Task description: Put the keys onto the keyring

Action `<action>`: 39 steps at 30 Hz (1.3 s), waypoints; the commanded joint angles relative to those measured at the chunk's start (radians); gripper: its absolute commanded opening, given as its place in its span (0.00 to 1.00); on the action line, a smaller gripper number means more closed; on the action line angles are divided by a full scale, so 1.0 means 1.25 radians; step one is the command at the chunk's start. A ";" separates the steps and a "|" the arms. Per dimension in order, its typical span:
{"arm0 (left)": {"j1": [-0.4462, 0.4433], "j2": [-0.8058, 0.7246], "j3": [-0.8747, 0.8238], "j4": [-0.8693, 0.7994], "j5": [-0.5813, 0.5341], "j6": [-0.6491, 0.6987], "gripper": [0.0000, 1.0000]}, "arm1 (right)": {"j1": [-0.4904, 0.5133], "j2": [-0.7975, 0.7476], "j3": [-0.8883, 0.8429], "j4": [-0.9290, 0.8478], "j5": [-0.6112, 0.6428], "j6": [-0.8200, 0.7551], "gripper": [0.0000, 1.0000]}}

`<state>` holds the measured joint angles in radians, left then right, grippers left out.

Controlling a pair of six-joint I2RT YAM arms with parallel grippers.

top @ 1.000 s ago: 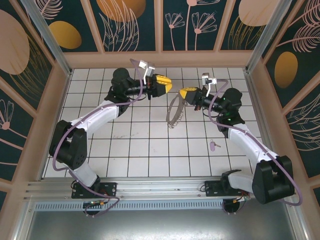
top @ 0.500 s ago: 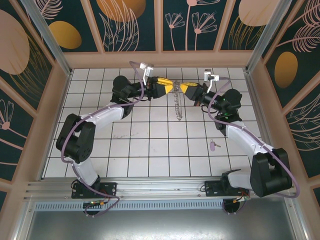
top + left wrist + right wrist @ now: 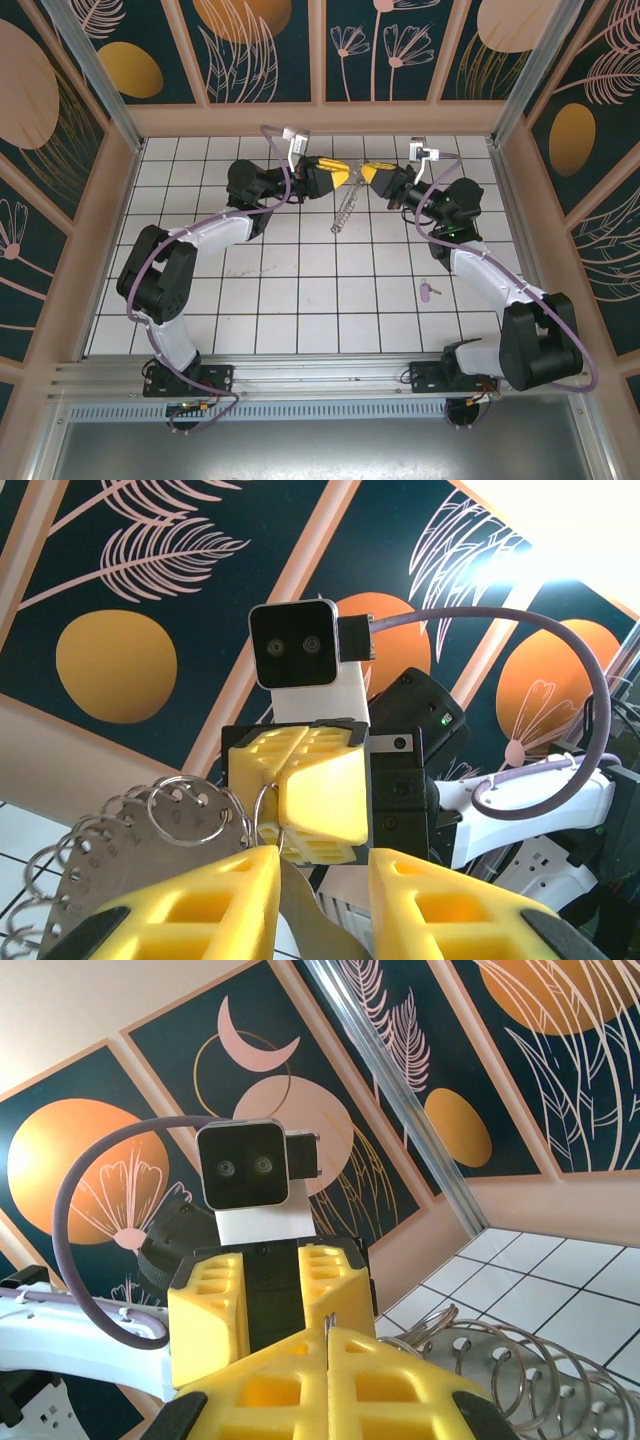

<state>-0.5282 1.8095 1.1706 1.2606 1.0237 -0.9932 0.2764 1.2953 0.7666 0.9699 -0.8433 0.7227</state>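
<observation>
The keyring, a grey metal strip with holes and several wire rings, hangs above the tiled floor at the back middle. My right gripper is shut on one of its wire rings, and the wire shows at the seam of the yellow fingers. The other rings fan out to the right. My left gripper faces the right one tip to tip, open, with the strip just beyond its fingertips. The strip and rings spread to its left. A small lilac key lies on the floor at the right.
The white tiled floor is boxed in by patterned walls close behind both grippers, with slanted side panels. An aluminium rail runs along the near edge above the arm bases.
Both grippers have stayed at the back middle, and their tips still nearly meet. The keyring has swung toward the left gripper's side. The left jaws have narrowed a little.
</observation>
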 commanded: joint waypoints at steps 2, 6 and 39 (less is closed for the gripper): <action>-0.007 0.012 0.009 0.033 -0.013 -0.006 0.29 | -0.003 0.001 0.027 0.072 0.005 0.013 0.00; -0.008 0.021 0.021 0.029 -0.016 -0.005 0.29 | -0.003 -0.002 0.026 0.072 0.002 0.015 0.00; -0.025 0.053 0.078 -0.011 -0.027 0.016 0.20 | 0.005 0.008 0.022 0.080 -0.011 0.018 0.00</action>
<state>-0.5556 1.8637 1.2366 1.2232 1.0000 -0.9874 0.2775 1.3064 0.7666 0.9943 -0.8398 0.7403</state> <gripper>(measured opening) 0.207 0.049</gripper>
